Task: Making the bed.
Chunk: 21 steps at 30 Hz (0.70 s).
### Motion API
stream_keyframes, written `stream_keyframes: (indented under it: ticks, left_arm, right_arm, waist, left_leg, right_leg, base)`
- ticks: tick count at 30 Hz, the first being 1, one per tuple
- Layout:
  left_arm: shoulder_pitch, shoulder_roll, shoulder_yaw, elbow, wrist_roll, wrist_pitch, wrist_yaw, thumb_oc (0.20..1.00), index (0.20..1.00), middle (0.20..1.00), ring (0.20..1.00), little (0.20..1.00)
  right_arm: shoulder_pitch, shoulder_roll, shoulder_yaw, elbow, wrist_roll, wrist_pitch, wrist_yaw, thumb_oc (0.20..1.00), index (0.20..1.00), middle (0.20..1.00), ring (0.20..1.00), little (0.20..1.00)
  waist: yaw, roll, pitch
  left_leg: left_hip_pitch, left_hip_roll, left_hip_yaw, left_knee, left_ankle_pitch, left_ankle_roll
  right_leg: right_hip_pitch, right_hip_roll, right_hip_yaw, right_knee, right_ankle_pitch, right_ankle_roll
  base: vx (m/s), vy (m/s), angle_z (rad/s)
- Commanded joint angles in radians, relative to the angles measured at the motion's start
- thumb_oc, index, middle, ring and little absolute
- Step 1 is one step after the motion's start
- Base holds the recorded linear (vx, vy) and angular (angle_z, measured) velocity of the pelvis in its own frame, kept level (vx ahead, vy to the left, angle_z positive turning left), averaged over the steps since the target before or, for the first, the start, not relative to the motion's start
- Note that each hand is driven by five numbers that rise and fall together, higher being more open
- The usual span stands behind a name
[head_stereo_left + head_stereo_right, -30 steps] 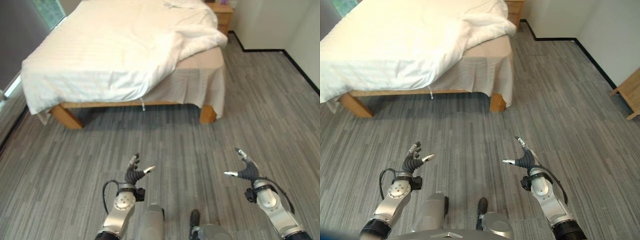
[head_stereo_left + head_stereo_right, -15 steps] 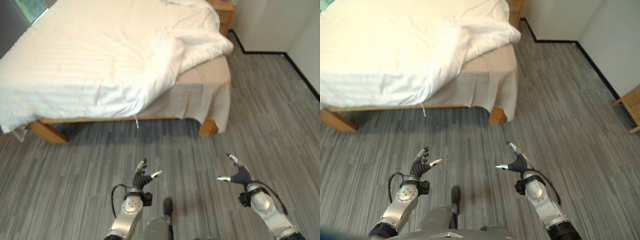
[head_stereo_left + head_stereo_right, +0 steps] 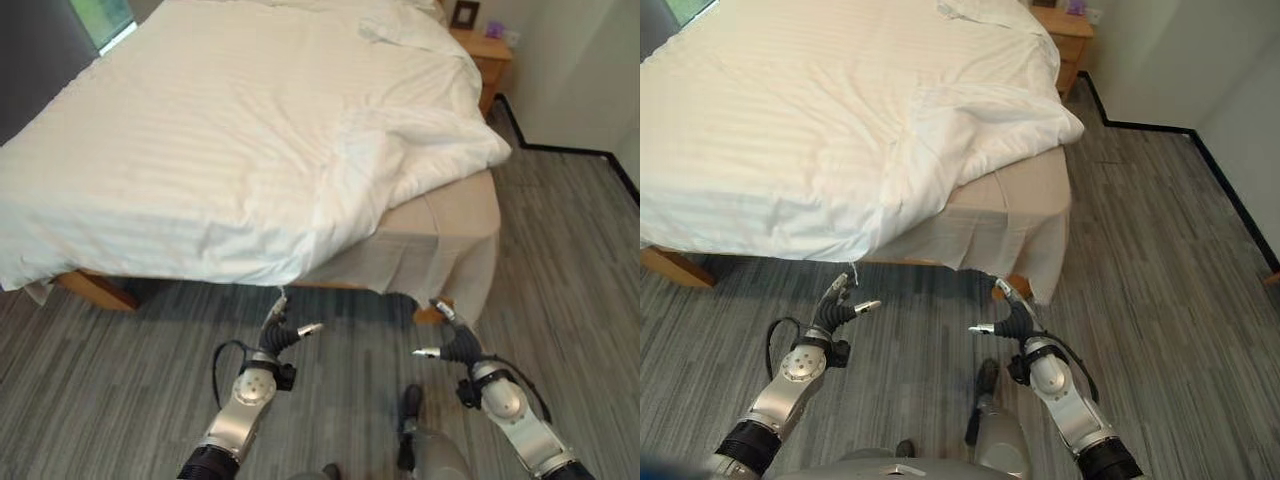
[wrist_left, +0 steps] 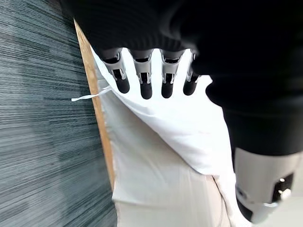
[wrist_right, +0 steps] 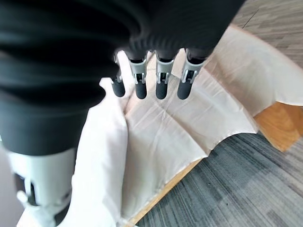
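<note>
Both hands hovering empty, fingers apart: left hand (image 3: 281,334) just below the duvet (image 3: 250,150) edge, right hand (image 3: 452,345) facing the bed skirt (image 3: 440,245).

One bed (image 3: 440,225) stands on the floor (image 3: 1160,250), with one white duvet (image 3: 220,130) spread over it and bunched toward the bed's near right corner. One pillow (image 3: 405,25) lies at the bed's far right corner. One beige bed skirt (image 3: 990,235) hangs below the mattress. Two wooden bed legs show: one (image 3: 95,290) at the near left, one (image 3: 1018,286) at the near right corner. One wooden nightstand (image 3: 490,55) stands beside the bed's far right corner, with one dark picture frame (image 3: 463,14) on it. Two robot hands are counted: left robot hand (image 3: 278,336), right robot hand (image 3: 452,343).
</note>
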State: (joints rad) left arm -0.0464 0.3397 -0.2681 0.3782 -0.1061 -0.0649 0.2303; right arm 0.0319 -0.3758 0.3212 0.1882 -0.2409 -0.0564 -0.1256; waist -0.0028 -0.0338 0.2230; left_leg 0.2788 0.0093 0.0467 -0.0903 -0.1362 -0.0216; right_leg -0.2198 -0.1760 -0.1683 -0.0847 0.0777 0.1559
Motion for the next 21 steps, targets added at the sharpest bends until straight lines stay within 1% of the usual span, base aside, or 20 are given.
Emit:
stream_keyframes:
  ticks: [1,2,3,4,5,6,7,8,9,10,12,13,14,15,16,17,18,19,20,21]
  left_arm:
    - [0.040,0.004,0.066,-0.078,0.002,-0.057,0.035,1.000,1.000,1.000,1.000,1.000]
    - [0.041,0.004,0.067,-0.079,0.001,-0.057,0.035,1.000,1.000,1.000,1.000,1.000]
    - [0.076,0.006,0.098,-0.089,-0.015,-0.070,0.054,1.000,1.000,1.000,1.000,1.000]
    - [0.077,0.005,0.098,-0.091,-0.015,-0.070,0.054,1.000,1.000,1.000,1.000,1.000]
    - [0.107,0.008,0.162,-0.128,-0.093,-0.096,0.061,1.000,1.000,1.000,1.000,1.000]
    - [0.105,0.017,0.170,-0.140,-0.114,-0.103,0.054,1.000,1.000,1.000,1.000,1.000]
    - [0.094,0.023,0.177,-0.148,-0.120,-0.108,0.053,1.000,1.000,1.000,1.000,1.000]
    - [0.083,0.022,0.182,-0.154,-0.126,-0.106,0.052,1.000,1.000,1.000,1.000,1.000]
    - [0.082,0.016,0.182,-0.165,-0.134,-0.107,0.046,1.000,1.000,1.000,1.000,1.000]
    - [0.085,0.009,0.187,-0.182,-0.135,-0.109,0.049,1.000,1.000,1.000,1.000,1.000]
    - [0.099,-0.009,0.200,-0.214,-0.156,-0.119,0.048,1.000,1.000,1.000,1.000,1.000]
    - [0.114,-0.025,0.211,-0.240,-0.150,-0.108,0.032,1.000,1.000,1.000,1.000,1.000]
    - [0.119,-0.030,0.208,-0.249,-0.147,-0.105,0.027,1.000,1.000,1.000,1.000,1.000]
    - [0.126,-0.033,0.203,-0.261,-0.140,-0.102,0.024,1.000,1.000,1.000,1.000,1.000]
    - [0.126,-0.033,0.199,-0.257,-0.131,-0.097,0.028,1.000,1.000,1.000,1.000,1.000]
    - [0.125,-0.033,0.199,-0.257,-0.131,-0.097,0.029,1.000,1.000,1.000,1.000,1.000]
    - [0.129,-0.022,0.192,-0.242,-0.120,-0.091,0.042,1.000,1.000,1.000,1.000,1.000]
    - [0.129,-0.021,0.192,-0.242,-0.120,-0.091,0.042,1.000,1.000,1.000,1.000,1.000]
    - [0.130,-0.022,0.196,-0.218,-0.151,-0.077,0.028,1.000,1.000,1.000,1.000,1.000]
    - [0.138,-0.025,0.192,-0.203,-0.158,-0.074,0.034,1.000,1.000,1.000,1.000,1.000]
  right_arm:
    - [0.036,-0.011,-0.124,-0.080,-0.066,0.028,-0.107,1.000,1.000,1.000,1.000,1.000]
    - [0.037,-0.011,-0.124,-0.080,-0.066,0.028,-0.107,1.000,1.000,1.000,1.000,1.000]
    - [0.041,-0.028,-0.170,-0.061,-0.055,0.032,-0.142,1.000,1.000,1.000,1.000,1.000]
    - [0.041,-0.029,-0.170,-0.061,-0.055,0.031,-0.142,1.000,1.000,1.000,1.000,1.000]
    - [0.007,-0.088,-0.246,-0.087,-0.052,0.030,-0.193,1.000,1.000,1.000,1.000,1.000]
    - [-0.012,-0.119,-0.264,-0.090,-0.050,0.028,-0.213,1.000,1.000,1.000,1.000,1.000]
    - [-0.039,-0.143,-0.278,-0.095,-0.046,0.032,-0.225,1.000,1.000,1.000,1.000,1.000]
    - [-0.058,-0.153,-0.288,-0.105,-0.048,0.036,-0.232,1.000,1.000,1.000,1.000,1.000]
    - [-0.067,-0.161,-0.291,-0.108,-0.056,0.043,-0.230,1.000,1.000,1.000,1.000,1.000]
    - [-0.072,-0.170,-0.305,-0.115,-0.066,0.053,-0.230,1.000,1.000,1.000,1.000,1.000]
    - [-0.086,-0.165,-0.323,-0.137,-0.079,0.062,-0.234,1.000,1.000,1.000,1.000,1.000]
    - [-0.089,-0.153,-0.347,-0.136,-0.102,0.072,-0.250,1.000,1.000,1.000,1.000,1.000]
    - [-0.089,-0.152,-0.355,-0.136,-0.109,0.077,-0.257,1.000,1.000,1.000,1.000,1.000]
    - [-0.094,-0.160,-0.365,-0.127,-0.125,0.086,-0.264,1.000,1.000,1.000,1.000,1.000]
    - [-0.103,-0.162,-0.372,-0.138,-0.137,0.086,-0.270,1.000,1.000,1.000,1.000,1.000]
    - [-0.103,-0.162,-0.373,-0.139,-0.137,0.087,-0.270,1.000,1.000,1.000,1.000,1.000]
    - [-0.130,-0.154,-0.366,-0.148,-0.140,0.080,-0.259,1.000,1.000,1.000,1.000,1.000]
    - [-0.131,-0.154,-0.366,-0.148,-0.140,0.080,-0.260,1.000,1.000,1.000,1.000,1.000]
    - [-0.153,-0.173,-0.355,-0.191,-0.172,0.075,-0.219,1.000,1.000,1.000,1.000,1.000]
    - [-0.181,-0.189,-0.335,-0.218,-0.203,0.067,-0.201,1.000,1.000,1.000,1.000,1.000]
  waist:
    - [-0.004,0.008,-0.004]
    - [-0.005,0.009,-0.004]
    - [-0.003,0.026,-0.020]
    - [-0.006,0.029,-0.021]
    - [0.014,0.056,-0.008]
    - [0.023,0.049,0.012]
    - [0.029,0.036,0.028]
    - [0.027,0.028,0.041]
    - [0.031,0.026,0.052]
    - [0.037,0.028,0.054]
    - [0.048,0.027,0.045]
    - [0.038,0.042,0.020]
    - [0.038,0.048,0.008]
    - [0.044,0.047,-0.010]
    - [0.046,0.045,-0.017]
    - [0.045,0.045,-0.016]
    - [0.054,0.033,-0.031]
    - [0.054,0.032,-0.032]
    - [0.037,0.031,-0.013]
    - [0.023,0.039,0.001]
  left_leg:
    - [-0.004,0.137,-0.013,0.003,0.003,-0.091]
    - [-0.003,0.138,-0.014,0.003,0.003,-0.091]
    - [0.006,0.178,-0.034,0.003,0.051,-0.113]
    - [0.006,0.182,-0.036,0.003,0.051,-0.115]
    - [-0.095,0.234,-0.066,0.209,0.229,-0.152]
    - [-0.169,0.232,-0.073,0.311,0.274,-0.146]
    - [-0.225,0.233,-0.040,0.369,0.295,-0.123]
    - [-0.263,0.242,0.019,0.407,0.283,-0.112]
    - [-0.286,0.233,0.047,0.424,0.257,-0.109]
    - [-0.307,0.207,0.066,0.426,0.227,-0.112]
    - [-0.356,0.099,0.086,0.386,0.131,-0.083]
    - [-0.354,0.037,0.241,0.207,0.133,-0.034]
    - [-0.347,0.018,0.284,0.165,0.143,-0.023]
    - [-0.331,0.002,0.296,0.125,0.134,-0.019]
    - [-0.308,-0.003,0.289,0.099,0.133,-0.006]
    - [-0.305,-0.004,0.288,0.095,0.134,-0.004]
    - [-0.250,-0.034,0.233,0.017,0.150,0.040]
    - [-0.251,-0.035,0.233,0.017,0.151,0.041]
    - [-0.204,-0.029,0.227,0.003,0.119,0.062]
    - [-0.187,-0.024,0.212,0.003,0.117,0.065]
  right_leg:
    - [0.130,-0.038,0.005,0.000,0.063,0.066]
    - [0.132,-0.037,0.003,0.000,0.063,0.065]
    - [0.149,-0.026,-0.006,0.005,0.054,0.052]
    - [0.151,-0.022,-0.009,0.005,0.054,0.050]
    - [0.221,0.015,-0.041,-0.003,0.003,-0.002]
    - [0.245,0.011,-0.056,-0.003,-0.013,-0.022]
    - [0.265,0.004,-0.072,-0.003,-0.031,-0.039]
    - [0.283,-0.003,-0.097,-0.003,-0.049,-0.049]
    - [0.297,-0.006,-0.100,-0.003,-0.061,-0.049]
    - [0.309,-0.007,-0.109,-0.003,-0.072,-0.049]
    - [0.325,-0.011,-0.123,-0.003,-0.089,-0.046]
    - [0.354,0.036,-0.140,-0.003,-0.127,-0.046]
    - [0.369,0.051,-0.150,-0.003,-0.141,-0.048]
    - [0.403,0.059,-0.152,0.000,-0.171,-0.043]
    - [0.410,0.058,-0.168,0.033,-0.183,-0.040]
    - [0.409,0.056,-0.170,0.039,-0.187,-0.039]
    - [0.345,0.033,-0.206,0.265,-0.175,-0.017]
    - [0.343,0.031,-0.206,0.269,-0.177,-0.017]
    - [0.215,-0.024,-0.196,0.543,-0.068,0.064]
    - [0.184,-0.031,-0.161,0.607,-0.033,0.077]
  base:
    - [0.56,-0.439,0.67]
    - [0.48,-0.455,0.60]
    - [0.22,-0.229,0.23]
    - [0.43,-0.599,-0.01]
    - [0.26,-0.532,-0.04]
    - [0.29,-0.672,0.11]
    - [0.15,-0.432,0.44]
    - [0.15,-0.329,0.60]
    - [0.19,-0.255,0.45]
    - [0.22,-0.181,0.31]
    - [0.38,-0.205,0.10]
    - [0.51,-0.193,0.14]
    - [0.61,-0.151,0.42]
    - [0.42,-0.019,0.64]
    - [0.31,0.003,0.54]
    - [0.30,0.120,0.42]
    - [0.20,0.116,0.20]
    - [0.35,0.170,0.41]
    - [0.21,0.083,0.33]
    - [0.20,0.085,0.35]
